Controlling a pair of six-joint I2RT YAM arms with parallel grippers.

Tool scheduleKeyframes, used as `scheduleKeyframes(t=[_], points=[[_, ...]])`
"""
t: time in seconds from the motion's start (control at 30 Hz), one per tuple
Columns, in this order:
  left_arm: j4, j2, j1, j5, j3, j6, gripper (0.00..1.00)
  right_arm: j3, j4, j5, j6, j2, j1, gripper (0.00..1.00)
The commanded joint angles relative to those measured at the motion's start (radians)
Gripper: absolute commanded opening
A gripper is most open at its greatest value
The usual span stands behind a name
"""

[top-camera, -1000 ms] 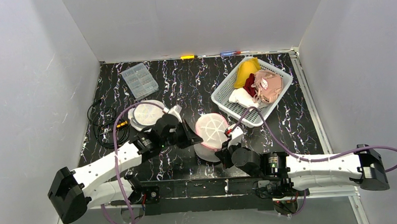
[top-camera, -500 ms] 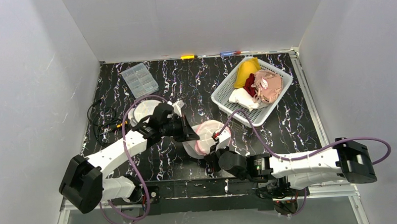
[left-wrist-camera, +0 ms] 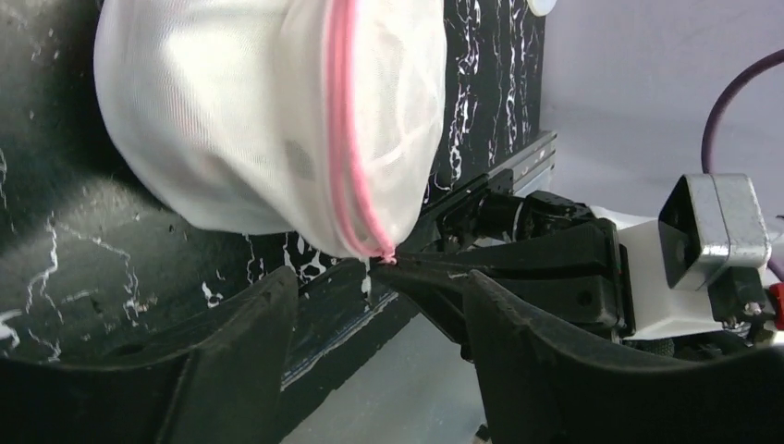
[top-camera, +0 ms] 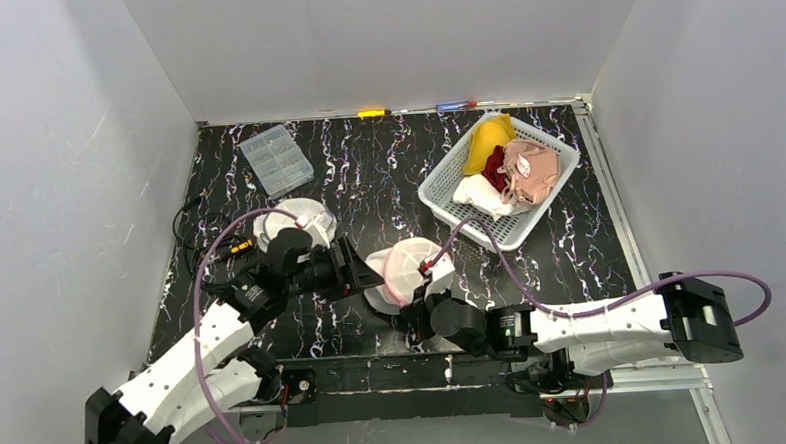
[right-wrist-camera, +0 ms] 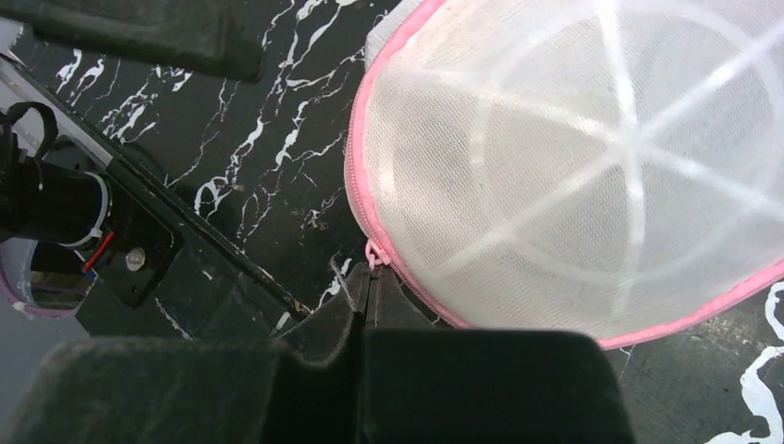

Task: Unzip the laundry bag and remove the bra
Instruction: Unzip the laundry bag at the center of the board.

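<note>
The laundry bag (top-camera: 408, 265) is a white mesh dome with a pink zipper (right-wrist-camera: 355, 190), resting at the table's near middle. Its pink zipper pull (right-wrist-camera: 373, 253) is pinched in the tips of my right gripper (right-wrist-camera: 370, 273), which is shut on it at the bag's near edge (top-camera: 421, 289). My left gripper (left-wrist-camera: 381, 285) stands open just left of the bag (left-wrist-camera: 250, 120), with nothing between its fingers (left-wrist-camera: 245, 338). In the top view the left gripper (top-camera: 369, 279) points at the bag's left side. The bra is hidden; only faint shapes show through the mesh.
A white basket (top-camera: 444, 192) of clothes stands at the back right. A second round white mesh piece (top-camera: 297, 219) lies behind the left arm. There is a clear compartment box (top-camera: 276, 159) at the back left, with black cables (top-camera: 198, 246) by the left wall.
The bag was drawn toward the near left. My left gripper has opened, let go of the bag and backed off to the left. The right gripper stays shut on the pull.
</note>
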State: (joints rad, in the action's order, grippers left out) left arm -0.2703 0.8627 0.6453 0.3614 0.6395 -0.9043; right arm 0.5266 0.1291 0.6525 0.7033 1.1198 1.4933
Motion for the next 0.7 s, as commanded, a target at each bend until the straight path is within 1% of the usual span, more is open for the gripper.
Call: scheduleKeyframes(t=[0.0,0.1,0.23,0.37,0.5,0.6,0.67], points=[[-0.128,-0.103,0.037,-0.069,-0.064,-0.124,0.7,0.062,0.063,0.016,-0.006,0.019,0.001,0.01],[-0.125,-0.141,0.107,-0.142,-0.089,-0.203,0.72,0.073,0.073,0.001,-0.017,0.037,0.001,0.01],[-0.091,-0.121,0.194,-0.25,-0.083,-0.271,0.73,0.082,0.092,-0.025,-0.036,0.056,0.0,0.01],[-0.015,-0.089,0.205,-0.305,-0.085,-0.303,0.72,0.091,0.095,-0.049,-0.044,0.075,0.0,0.01],[0.022,-0.009,0.207,-0.313,-0.059,-0.291,0.7,0.094,0.093,-0.062,-0.044,0.084,0.001,0.01],[0.043,0.058,0.208,-0.303,-0.05,-0.284,0.65,0.095,0.088,-0.063,-0.047,0.079,0.002,0.01],[0.068,0.076,0.21,-0.307,-0.062,-0.286,0.6,0.097,0.082,-0.061,-0.049,0.074,0.002,0.01]])
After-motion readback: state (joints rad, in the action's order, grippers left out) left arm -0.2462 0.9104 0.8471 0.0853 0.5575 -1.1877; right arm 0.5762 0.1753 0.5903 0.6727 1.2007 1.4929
